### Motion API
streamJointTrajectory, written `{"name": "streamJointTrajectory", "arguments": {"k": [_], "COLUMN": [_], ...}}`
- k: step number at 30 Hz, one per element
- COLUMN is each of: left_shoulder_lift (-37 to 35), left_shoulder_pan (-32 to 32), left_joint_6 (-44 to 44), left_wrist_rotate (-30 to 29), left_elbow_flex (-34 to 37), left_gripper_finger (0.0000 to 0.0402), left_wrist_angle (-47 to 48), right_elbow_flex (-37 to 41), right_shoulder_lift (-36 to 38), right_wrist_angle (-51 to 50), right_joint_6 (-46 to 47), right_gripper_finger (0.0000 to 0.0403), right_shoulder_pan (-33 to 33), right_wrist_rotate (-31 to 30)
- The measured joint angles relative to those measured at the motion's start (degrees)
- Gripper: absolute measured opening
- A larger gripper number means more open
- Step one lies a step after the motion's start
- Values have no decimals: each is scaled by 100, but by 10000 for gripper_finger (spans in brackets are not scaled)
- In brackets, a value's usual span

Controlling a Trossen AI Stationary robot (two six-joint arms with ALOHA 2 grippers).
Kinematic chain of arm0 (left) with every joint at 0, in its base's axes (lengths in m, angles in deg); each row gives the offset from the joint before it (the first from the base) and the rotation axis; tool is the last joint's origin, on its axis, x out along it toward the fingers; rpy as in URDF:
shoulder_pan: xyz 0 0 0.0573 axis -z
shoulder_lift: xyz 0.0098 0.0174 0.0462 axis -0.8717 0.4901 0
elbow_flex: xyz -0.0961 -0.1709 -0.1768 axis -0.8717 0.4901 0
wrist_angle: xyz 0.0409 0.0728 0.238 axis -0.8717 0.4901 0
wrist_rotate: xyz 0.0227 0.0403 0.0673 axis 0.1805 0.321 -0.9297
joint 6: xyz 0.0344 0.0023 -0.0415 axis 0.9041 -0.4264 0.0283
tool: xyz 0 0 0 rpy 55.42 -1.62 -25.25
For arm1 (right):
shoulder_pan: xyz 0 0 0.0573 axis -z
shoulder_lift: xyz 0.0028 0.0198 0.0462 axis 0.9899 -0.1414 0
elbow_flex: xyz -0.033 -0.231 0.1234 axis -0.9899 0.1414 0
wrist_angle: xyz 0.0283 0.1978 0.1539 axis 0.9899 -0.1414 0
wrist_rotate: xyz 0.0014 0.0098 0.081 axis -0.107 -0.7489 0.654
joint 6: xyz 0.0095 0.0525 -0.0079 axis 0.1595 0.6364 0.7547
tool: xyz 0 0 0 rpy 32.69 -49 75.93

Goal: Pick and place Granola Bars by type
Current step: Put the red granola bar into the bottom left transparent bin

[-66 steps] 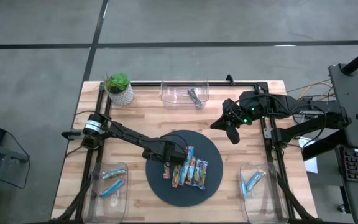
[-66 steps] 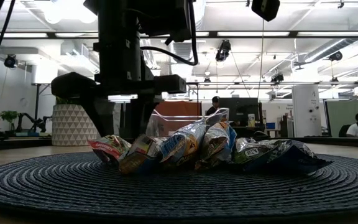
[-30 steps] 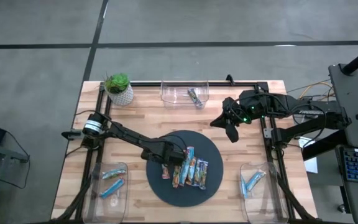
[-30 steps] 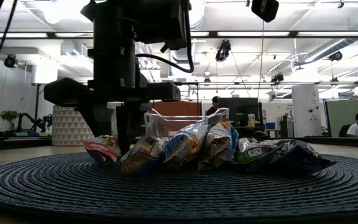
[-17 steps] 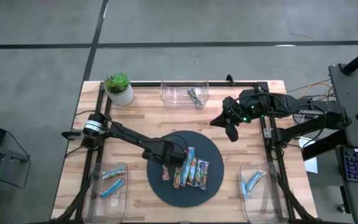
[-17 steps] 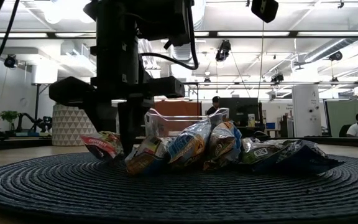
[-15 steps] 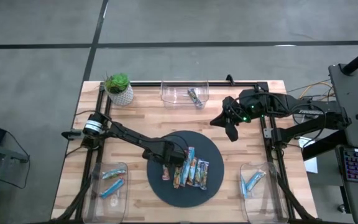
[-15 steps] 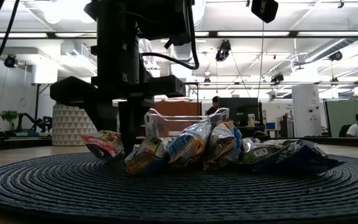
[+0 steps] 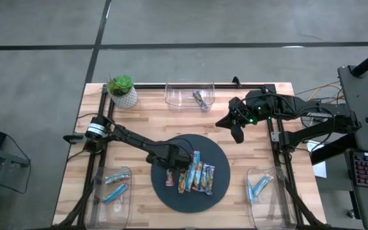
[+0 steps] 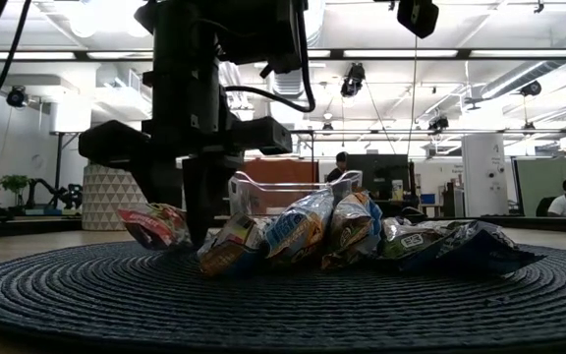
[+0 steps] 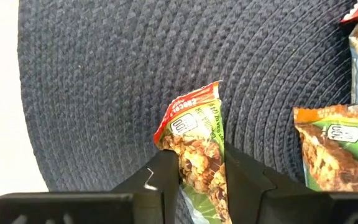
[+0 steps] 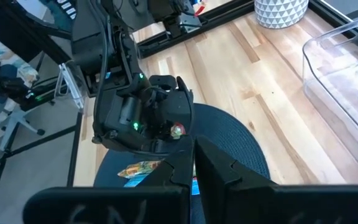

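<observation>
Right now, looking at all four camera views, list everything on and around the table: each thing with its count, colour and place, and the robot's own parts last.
granola bars: about five, mixed bright wrappers, in a row on the mat; one red-and-green bar sits between the left gripper's fingers.
mat: one, dark, round, table centre.
back bin: one, clear, back edge, one bar inside.
left bin: one, clear, front left, two blue bars.
right bin: one, clear, front right, blue bars.
plant pot: one, white, green plant, back left corner.
table: one, light wood.
left gripper: closed on that bar.
right gripper: shut, waiting above the table's right side.
</observation>
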Motion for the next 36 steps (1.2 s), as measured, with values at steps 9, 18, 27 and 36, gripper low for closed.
{"name": "streamJointTrajectory", "arguments": {"k": [9, 18, 27, 36], "left_shoulder_lift": [-365, -1046, -1799, -2094], "left_shoulder_pan": [-27, -50, -28, -28], "left_joint_6": [90, 194, 149, 942], "left_wrist_rotate": [17, 18, -125, -138], "left_elbow_flex": [-18, -128, -220, -191], "left_gripper_finger": [87, 87, 87, 87], "left_wrist_angle": [377, 973, 1014, 991], "right_elbow_flex": [0, 0, 0, 0], "right_shoulder_lift": [0, 0, 0, 0], "right_wrist_angle": [19, 35, 116, 187], "right_joint_6": [-8, -8, -8, -8], "right_gripper_finger": [8, 8, 8, 8], "right_shoulder_pan": [0, 0, 0, 37], "right_wrist_rotate": [-108, -108, -108, -108]}}
